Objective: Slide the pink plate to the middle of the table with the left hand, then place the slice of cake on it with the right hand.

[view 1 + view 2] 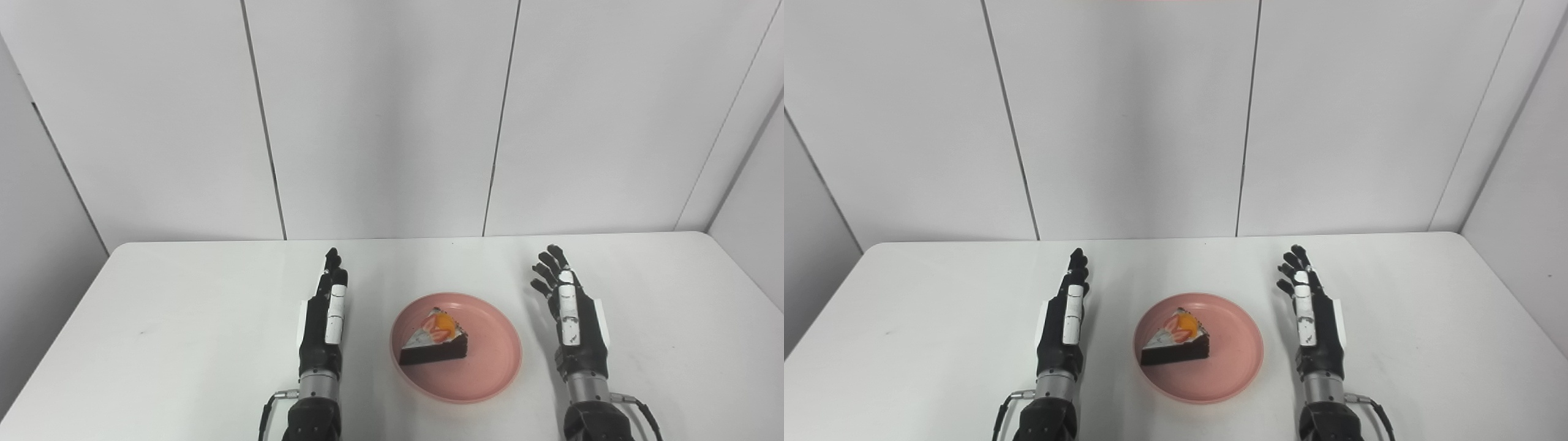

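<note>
Two hands (324, 318) (576, 318), one plate (490, 373), one cake slice (435, 343)

the slice of cake (433, 346) lies on the pink plate (490, 367); left robot hand (324, 318) and right robot hand (572, 318) flank the plate, only the right one's fingers apart, both empty.

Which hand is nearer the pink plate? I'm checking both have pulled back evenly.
Right, narrowly. The right hand sits just off the pink plate rim; the left hand stands slightly further off the opposite side. Neither touches it.

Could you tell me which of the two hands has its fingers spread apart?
The right hand: its fingers fan out, while the left hand holds its fingers straight and together. Both flank the plate.
</note>
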You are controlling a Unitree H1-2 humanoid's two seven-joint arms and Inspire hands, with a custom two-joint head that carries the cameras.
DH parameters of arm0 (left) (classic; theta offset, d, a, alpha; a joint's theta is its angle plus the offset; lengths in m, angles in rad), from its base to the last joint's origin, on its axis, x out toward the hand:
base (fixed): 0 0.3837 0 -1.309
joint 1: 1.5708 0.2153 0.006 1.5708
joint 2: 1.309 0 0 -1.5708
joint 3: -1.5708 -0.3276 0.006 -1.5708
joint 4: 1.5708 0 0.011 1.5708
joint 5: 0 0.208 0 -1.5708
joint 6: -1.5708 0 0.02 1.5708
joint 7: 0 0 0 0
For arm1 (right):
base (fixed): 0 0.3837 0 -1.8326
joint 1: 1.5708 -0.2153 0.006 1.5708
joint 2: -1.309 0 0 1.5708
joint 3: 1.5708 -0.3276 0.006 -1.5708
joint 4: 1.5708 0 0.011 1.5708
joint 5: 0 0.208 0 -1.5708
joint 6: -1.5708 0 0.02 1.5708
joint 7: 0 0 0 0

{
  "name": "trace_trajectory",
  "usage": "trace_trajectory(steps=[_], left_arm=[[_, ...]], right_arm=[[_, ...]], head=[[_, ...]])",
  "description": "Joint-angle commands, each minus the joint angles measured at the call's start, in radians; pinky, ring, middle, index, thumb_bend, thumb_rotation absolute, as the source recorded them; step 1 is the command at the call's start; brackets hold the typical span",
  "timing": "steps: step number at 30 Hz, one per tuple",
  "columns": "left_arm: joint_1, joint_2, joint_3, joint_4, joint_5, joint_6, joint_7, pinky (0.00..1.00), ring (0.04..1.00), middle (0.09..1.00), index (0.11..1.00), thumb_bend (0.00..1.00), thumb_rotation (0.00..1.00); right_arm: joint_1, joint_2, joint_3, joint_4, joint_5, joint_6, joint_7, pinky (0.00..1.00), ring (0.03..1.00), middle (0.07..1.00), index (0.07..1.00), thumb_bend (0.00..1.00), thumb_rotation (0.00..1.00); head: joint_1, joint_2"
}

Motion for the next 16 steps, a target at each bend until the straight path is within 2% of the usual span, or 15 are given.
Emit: trace_trajectory(steps=[1, 7, 16], left_arm=[[0.014, -0.001, -0.005, -0.016, -0.007, -0.001, -0.022, 1.00, 0.986, 0.971, 0.945, 0.82, 0.99], [0.018, 0.003, -0.001, -0.031, -0.023, 0.014, -0.031, 1.00, 0.971, 0.959, 0.946, 0.80, 0.99], [0.022, 0.005, -0.001, -0.047, -0.040, 0.032, -0.039, 1.00, 0.952, 0.947, 0.943, 0.78, 0.98]], right_arm=[[0.037, -0.003, 0.009, 0.041, -0.015, -0.001, 0.019, 0.91, 0.917, 0.917, 0.898, 0.80, 1.00], [0.039, -0.013, 0.035, 0.051, -0.077, -0.012, 0.011, 0.92, 0.929, 0.930, 0.898, 0.81, 1.00], [0.037, -0.008, 0.041, 0.057, -0.077, 0.010, 0.027, 0.98, 0.955, 0.943, 0.905, 0.82, 1.00]], head=[[0.001, 0.001], [0.003, 0.001], [-0.001, 0.002]])
